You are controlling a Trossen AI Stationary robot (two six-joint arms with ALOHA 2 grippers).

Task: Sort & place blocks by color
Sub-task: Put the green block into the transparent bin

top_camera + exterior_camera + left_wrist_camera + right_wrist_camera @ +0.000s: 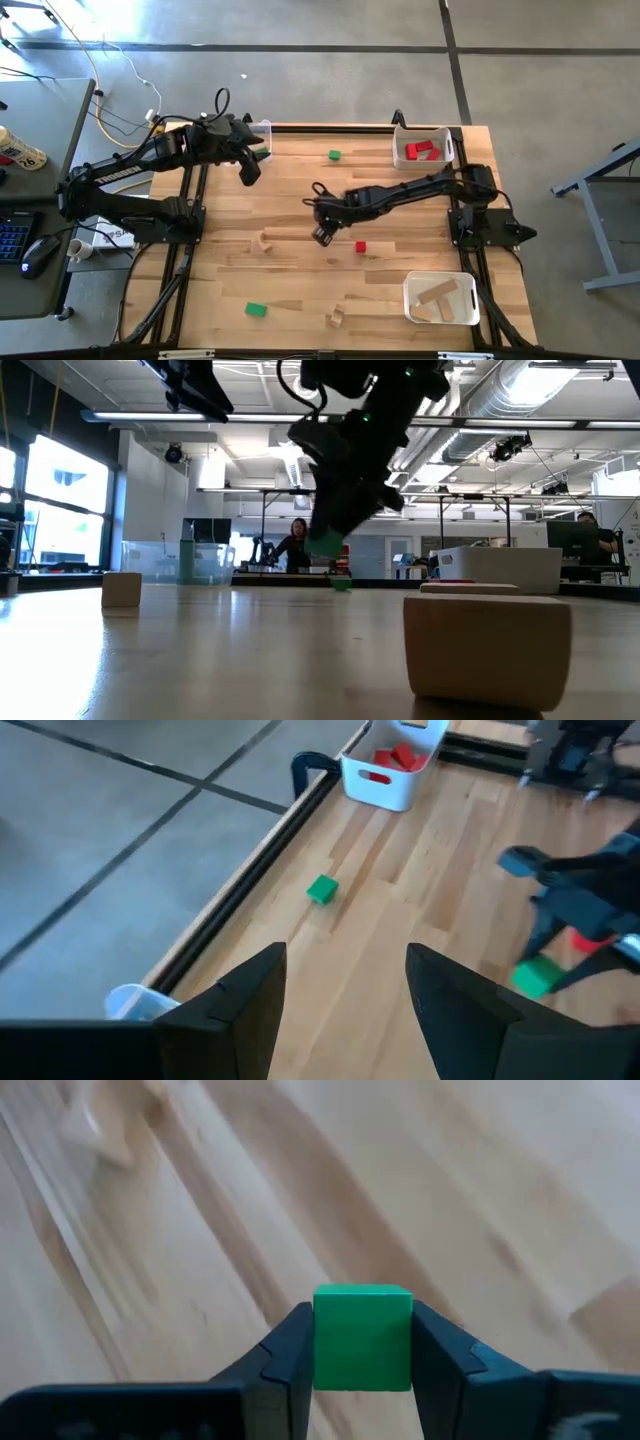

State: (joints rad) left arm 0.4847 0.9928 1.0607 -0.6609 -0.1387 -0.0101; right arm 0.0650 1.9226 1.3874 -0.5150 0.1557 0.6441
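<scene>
Right tool (362, 1342) clamps a small green wooden cube (362, 1336) above the light wooden desk (300, 190); left tool (345, 995), fingers apart, hovers by the desk's far-left corner

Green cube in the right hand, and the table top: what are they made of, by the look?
Small green cube: probably painted wood; flat, opaque, matte green faces with crisp edges, no grain showing, so moulded plastic can't be excluded. It is clamped in the right hand. Light plank table top: wood, seemingly sealed; visible grain streaks and parallel board seams with a slight sheen.
</scene>
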